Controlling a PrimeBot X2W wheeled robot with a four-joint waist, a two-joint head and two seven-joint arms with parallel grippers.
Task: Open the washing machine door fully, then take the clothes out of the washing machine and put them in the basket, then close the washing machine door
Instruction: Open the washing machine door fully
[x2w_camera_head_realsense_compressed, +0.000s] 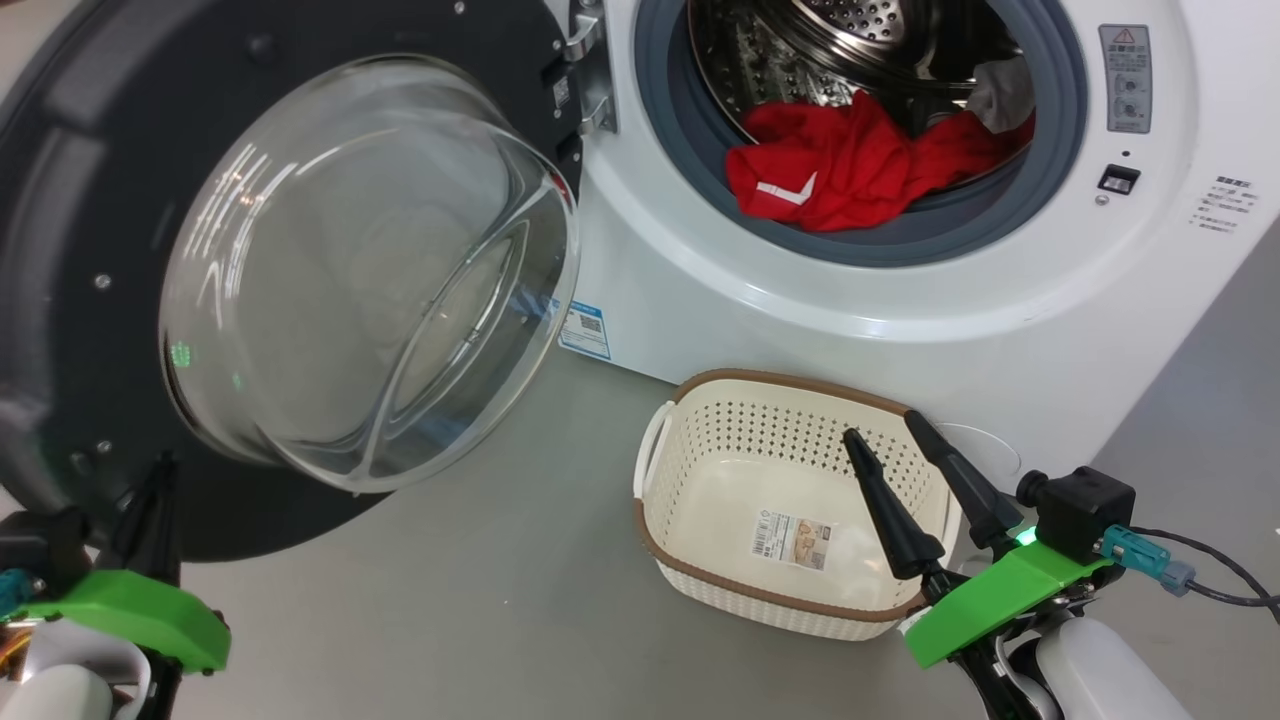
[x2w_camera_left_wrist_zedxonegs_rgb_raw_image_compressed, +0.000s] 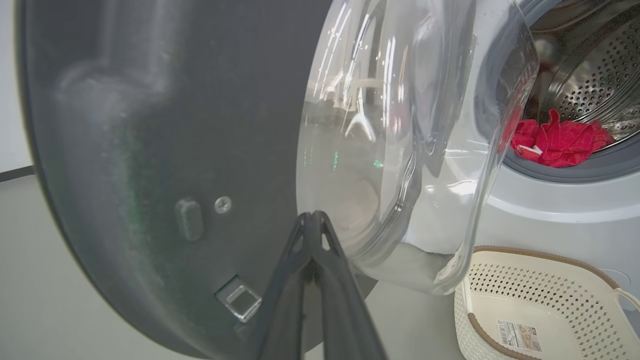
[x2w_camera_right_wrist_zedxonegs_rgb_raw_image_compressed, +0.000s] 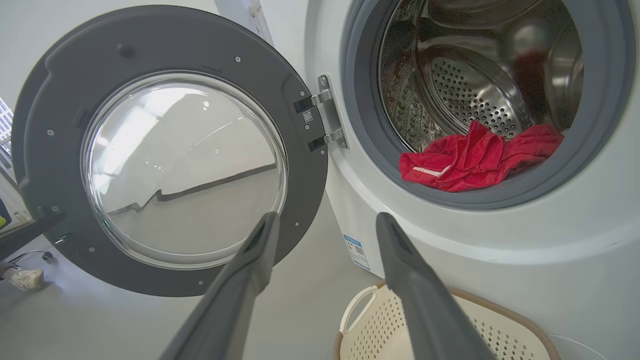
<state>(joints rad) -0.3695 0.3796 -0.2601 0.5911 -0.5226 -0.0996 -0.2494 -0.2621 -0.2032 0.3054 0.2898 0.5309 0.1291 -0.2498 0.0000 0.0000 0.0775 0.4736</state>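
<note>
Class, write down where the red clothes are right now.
In the head view the clothes lie upper right, inside the washing machine, draped on its grey ring, above the basket.

A: Where is the left hand (x2w_camera_left_wrist_zedxonegs_rgb_raw_image_compressed: 312, 216)?
B: Low on the left, its two fingers (x2w_camera_left_wrist_zedxonegs_rgb_raw_image_compressed: 285, 300) pressed together, pointing up.
A: And the right hand (x2w_camera_head_realsense_compressed: 881, 426)?
B: Low on the right, fingers wide apart, holding nothing.

door (x2w_camera_head_realsense_compressed: 60, 200): left edge cropped | basket label (x2w_camera_head_realsense_compressed: 795, 540): print unreadable | drum (x2w_camera_head_realsense_compressed: 760, 60): top cropped
</note>
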